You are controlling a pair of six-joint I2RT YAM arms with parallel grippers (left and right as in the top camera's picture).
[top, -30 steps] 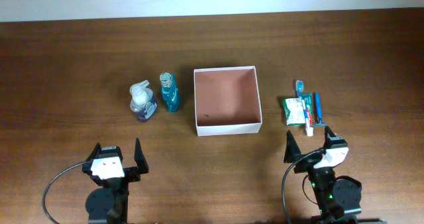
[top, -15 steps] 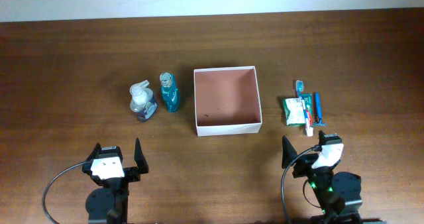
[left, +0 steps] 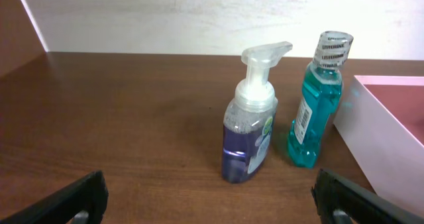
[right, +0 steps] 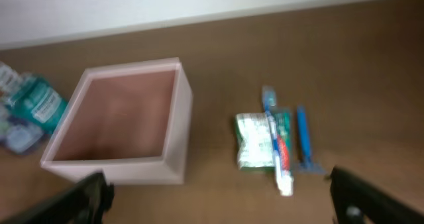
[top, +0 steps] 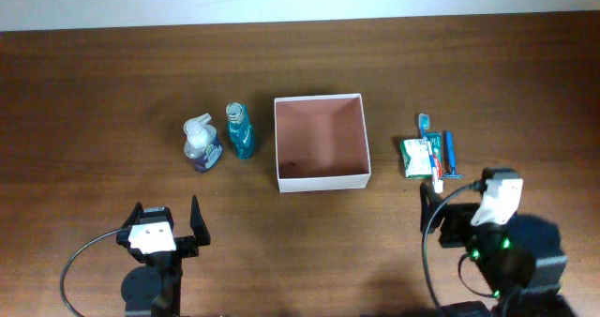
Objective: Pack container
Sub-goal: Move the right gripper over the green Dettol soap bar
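Starting at the bottom edge of the overhead frame: noting the left gripper (top: 166, 208) at lower left, fingers spreading wide apart and clasping nothing, and the right gripper (top: 455, 197) at lower right, likewise gaping, its two dark fingertips (right: 89, 194) showing at the bottom corners of the blurred right wrist view. Moving up from the right gripper: meeting a small cluster just above it, lying flat on the brown table (top: 94, 73), namely a green packet (top: 412, 156), a toothpaste tube (top: 436, 167) and a toothbrush (top: 424, 121) overlapping the packet, and a blue razor (top: 451, 153) touching their right side, the tube's white end nearly reaching the gripper's left finger. Moving up from the left gripper: finding a clear pump soap bottle (top: 201, 143) with purple liquid, standing upright, and just to its right a teal mouthwash bottle (top: 241, 132), also upright, both well apart from the fingers and filling the middle of the left wrist view. Placing the container (top: 322, 182) at the centre of the overhead frame, open-top, pinkish-brown floor showing, sitting between the bottles and the cluster, touching neither. Lying up and left of the right gripper and up and right of the left gripper, well apart from both; appearing in the left half of the right wrist view beyond the left fingertip, and only as a white wall at the right edge of the left wrist view, just right of the mouthwash bottle.
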